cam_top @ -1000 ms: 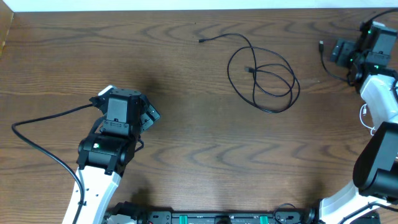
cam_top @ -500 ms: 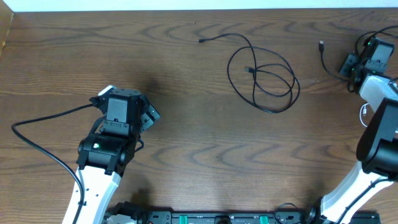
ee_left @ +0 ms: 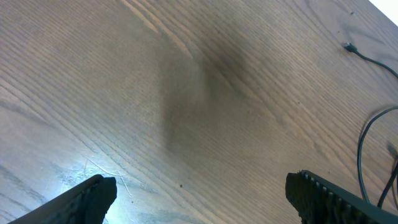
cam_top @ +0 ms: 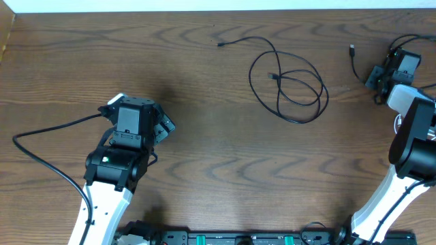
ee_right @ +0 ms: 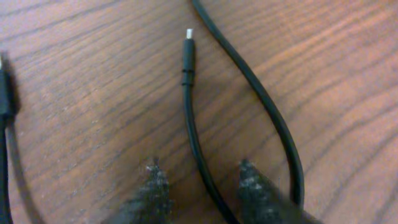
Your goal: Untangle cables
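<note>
Right pincer [ee_right: 203,186] came down, closing astride a black cable [ee_right: 188,112].

White arm links [cam_top: 105,204], black wrist housings [cam_top: 133,119], green lights [cam_top: 104,160], thick black wire [cam_top: 61,126], dark gripper fingers [ee_right: 154,190]

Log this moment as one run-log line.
left gripper: open, over bare table | right gripper: closing, straddling black cable just behind its plug | looped black cable: mid-table, untouched

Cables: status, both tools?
Left tool open, holding nothing. Right tool closing, straddling a black cable behind its plug. Looped black cable lies apart, untouched. Thicker black cord close alongside.
</note>
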`<state>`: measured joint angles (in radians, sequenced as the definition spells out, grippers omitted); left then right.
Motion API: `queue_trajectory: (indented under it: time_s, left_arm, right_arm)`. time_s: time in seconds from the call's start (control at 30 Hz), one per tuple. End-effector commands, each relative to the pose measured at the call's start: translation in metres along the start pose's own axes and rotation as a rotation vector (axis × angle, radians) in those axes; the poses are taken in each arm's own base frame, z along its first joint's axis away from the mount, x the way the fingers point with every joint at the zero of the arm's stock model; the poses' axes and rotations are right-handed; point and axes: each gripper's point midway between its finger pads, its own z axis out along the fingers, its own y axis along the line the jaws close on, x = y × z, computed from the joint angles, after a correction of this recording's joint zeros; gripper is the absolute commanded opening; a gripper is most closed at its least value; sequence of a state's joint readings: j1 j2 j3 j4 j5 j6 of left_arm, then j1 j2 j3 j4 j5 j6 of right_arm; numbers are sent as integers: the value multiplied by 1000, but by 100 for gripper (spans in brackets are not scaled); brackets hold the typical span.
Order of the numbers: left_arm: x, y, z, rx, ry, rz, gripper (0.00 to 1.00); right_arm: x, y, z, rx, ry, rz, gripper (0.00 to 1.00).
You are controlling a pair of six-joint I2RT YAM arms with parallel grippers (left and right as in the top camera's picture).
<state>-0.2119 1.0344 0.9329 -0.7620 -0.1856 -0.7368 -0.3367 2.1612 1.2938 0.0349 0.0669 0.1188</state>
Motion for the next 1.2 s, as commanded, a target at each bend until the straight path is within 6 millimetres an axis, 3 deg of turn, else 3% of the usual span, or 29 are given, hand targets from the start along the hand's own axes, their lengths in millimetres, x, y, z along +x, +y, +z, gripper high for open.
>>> queue_trajectory:
  time_s: [0.0, 0.13, 0.27, 0.47, 0.57, 0.7, 0.83, 0.97, 1.03, 1.17]
  left_arm:
    - [-4, 0, -2, -3, -9, -10, 94]
    - [-4, 0, -2, -3, -9, -10, 94]
    - [-4, 0, -2, -3, -9, -10, 94]
    - [-4, 0, -2, -3, -9, -10, 94]
    - [-4, 0, -2, -3, -9, -10, 94]
    - [-4, 0, -2, -3, -9, -10, 94]
    - [-4, 0, -2, -3, -9, -10, 94]
    - [-4, 0, -2, -3, -9, -10, 94]
    - [-4, 0, -2, -3, -9, -10, 94]
    - [-4, 0, -2, -3, -9, -10, 94]
  right_arm:
    - [25, 0, 13, -15, 65, 1, 1]
    - [11, 2, 10, -21, 44, 2, 1]
    - [-20, 18, -8, -105, -8, -17, 1]
    - [-77, 46, -61, -247, -155, -139, 1]
    - [-94, 61, -89, -310, -215, -226, 1]
    - [-83, 97, -106, -485, -205, -327, 1]
    - [-60, 122, -106, -560, -162, -431, 1]
    - [-49, 106, -78, -378, -116, -456, 2]
    - [-45, 91, -67, -282, -87, -429, 9]
    - [-48, 63, -60, -145, -59, -245, 40]
